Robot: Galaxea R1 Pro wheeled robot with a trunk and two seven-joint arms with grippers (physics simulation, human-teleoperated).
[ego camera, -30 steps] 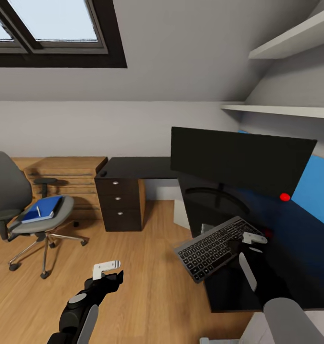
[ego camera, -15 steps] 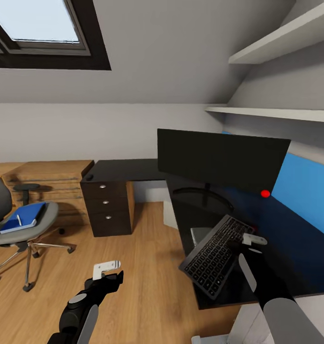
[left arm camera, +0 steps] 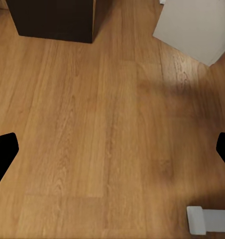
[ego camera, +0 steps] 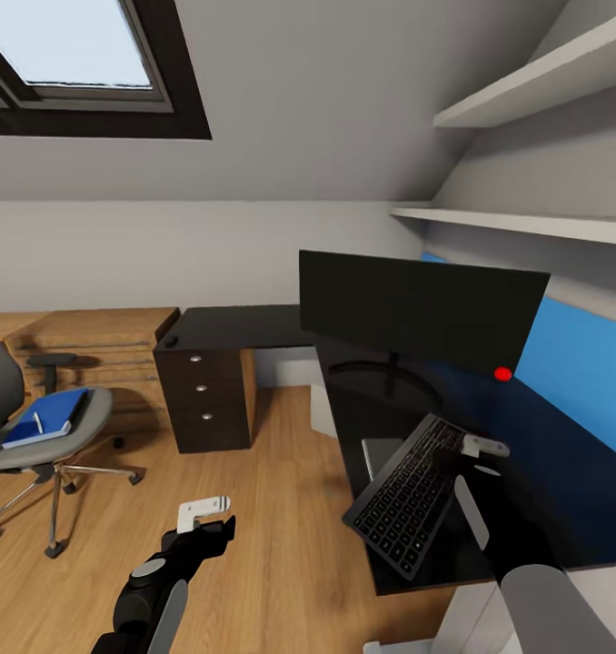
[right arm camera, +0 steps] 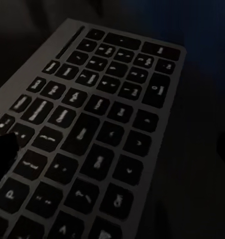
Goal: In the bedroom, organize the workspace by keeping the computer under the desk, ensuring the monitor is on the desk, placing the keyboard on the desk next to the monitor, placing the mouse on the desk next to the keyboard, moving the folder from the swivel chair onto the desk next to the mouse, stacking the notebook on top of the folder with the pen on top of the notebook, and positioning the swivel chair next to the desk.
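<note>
Right gripper [ego camera: 470,457]: clamped on the keyboard [ego camera: 408,493] at its right edge. Keyboard: on the desk [ego camera: 562,472], long axis running 1 to 7 o'clock, front of the monitor [ego camera: 422,309], extending to 8 o'clock from the gripper. Left gripper [ego camera: 205,518]: fingers apart, empty, above the wooden floor [left arm camera: 102,129].

Head camera high over desk [ego camera: 253,322]; right wrist close above keyboard [right arm camera: 92,134].

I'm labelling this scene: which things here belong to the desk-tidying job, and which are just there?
Job: monitor, keyboard, desk, chair, folder, pen, computer, right tool at the keyboard.

Just there: wooden shelving, wall shelves, skylight.
</note>
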